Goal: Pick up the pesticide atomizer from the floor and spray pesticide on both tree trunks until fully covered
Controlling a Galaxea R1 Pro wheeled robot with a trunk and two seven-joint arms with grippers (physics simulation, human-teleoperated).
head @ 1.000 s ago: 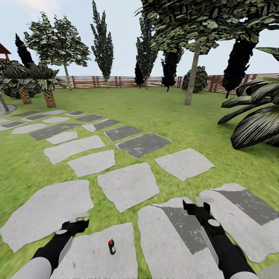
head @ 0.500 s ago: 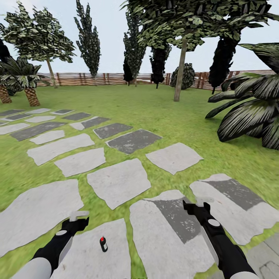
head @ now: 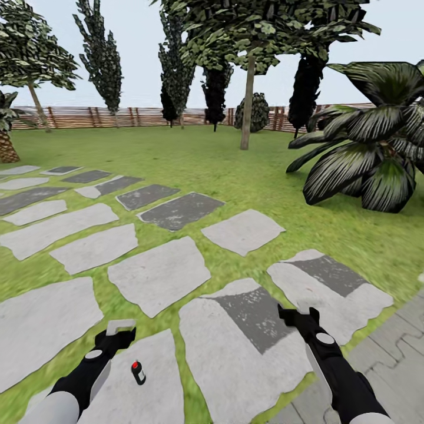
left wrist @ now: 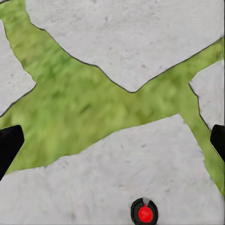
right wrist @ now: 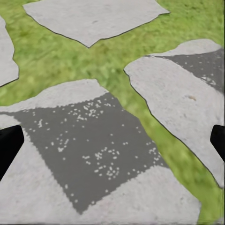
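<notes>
Head view: grey stepping stones (head: pixel 159 274) across lawn (head: pixel 235 165), both pincers wide apart, empty

You were looking straight down between the left gripper (left wrist: pixel 112 140), whose two black fingertips (left wrist: pixel 8 145) sat far apart at opposite edges of the picture, nothing between them. Below lay pale grey stepping stones (left wrist: pixel 126 42) with dark outlines, split by branching strips of green lawn (left wrist: pixel 75 108). On the nearest slab (left wrist: pixel 93 183) stood the small black pesticide atomizer with a round red cap (left wrist: pixel 144 212), seen from above, clear of both fingertips and untouched.
</notes>
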